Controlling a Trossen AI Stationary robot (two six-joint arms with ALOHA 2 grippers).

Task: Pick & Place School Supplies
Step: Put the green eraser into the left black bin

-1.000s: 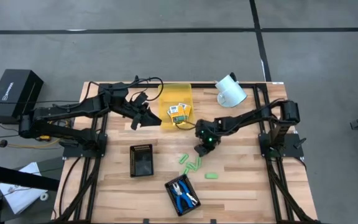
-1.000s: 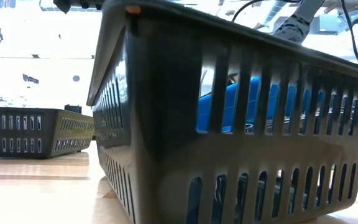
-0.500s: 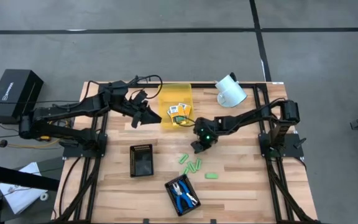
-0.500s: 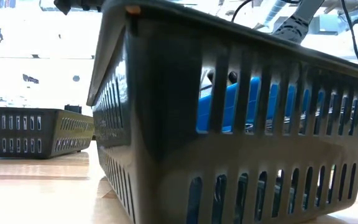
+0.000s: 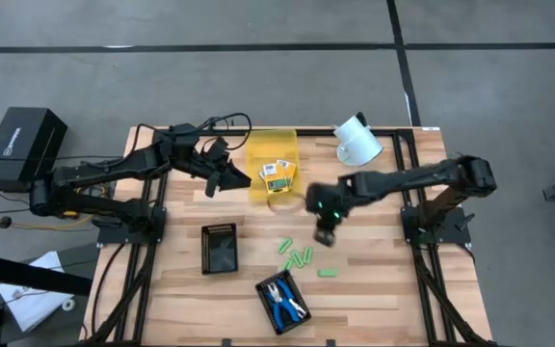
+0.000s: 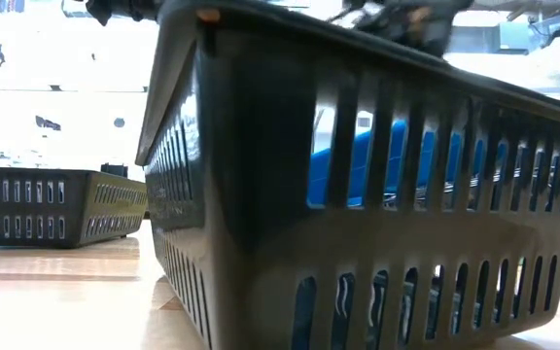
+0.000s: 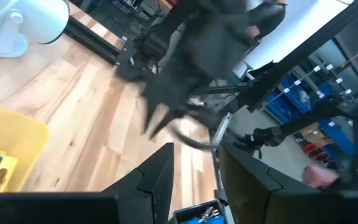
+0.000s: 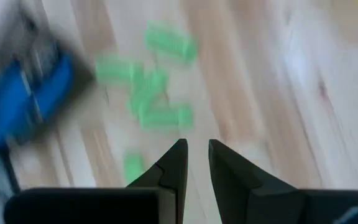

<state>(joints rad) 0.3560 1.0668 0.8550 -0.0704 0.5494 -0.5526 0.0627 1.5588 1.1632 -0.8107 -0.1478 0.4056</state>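
Note:
Yellow-orange boxes (image 5: 277, 173) lie inside the translucent yellow bin (image 5: 273, 145) at the table's far middle. Several light-green sticks (image 5: 297, 256) lie loose on the wood, with one more block (image 5: 327, 272) beside them. Blue-handled tools (image 5: 279, 301) lie in a black tray (image 5: 268, 289) near the front edge. My right gripper (image 5: 324, 234) hangs above the table just right of the sticks (image 8: 154, 106), its fingers (image 8: 178, 165) a little apart with nothing between them. My left gripper (image 5: 222, 180) hovers left of the bin, open and holding nothing that I can make out.
A second black tray (image 5: 220, 249) stands on the near left. A white object (image 5: 357, 142) lies at the far right corner. A thin cable loop (image 5: 279, 198) hangs from my right wrist in front of the bin. Bare wood stretches along the near right.
My right gripper has risen from the table by the bin's near right corner, shifted a little toward the table's right edge and rolled at the wrist; the gap between its fingers shows no change. The left arm has barely moved.

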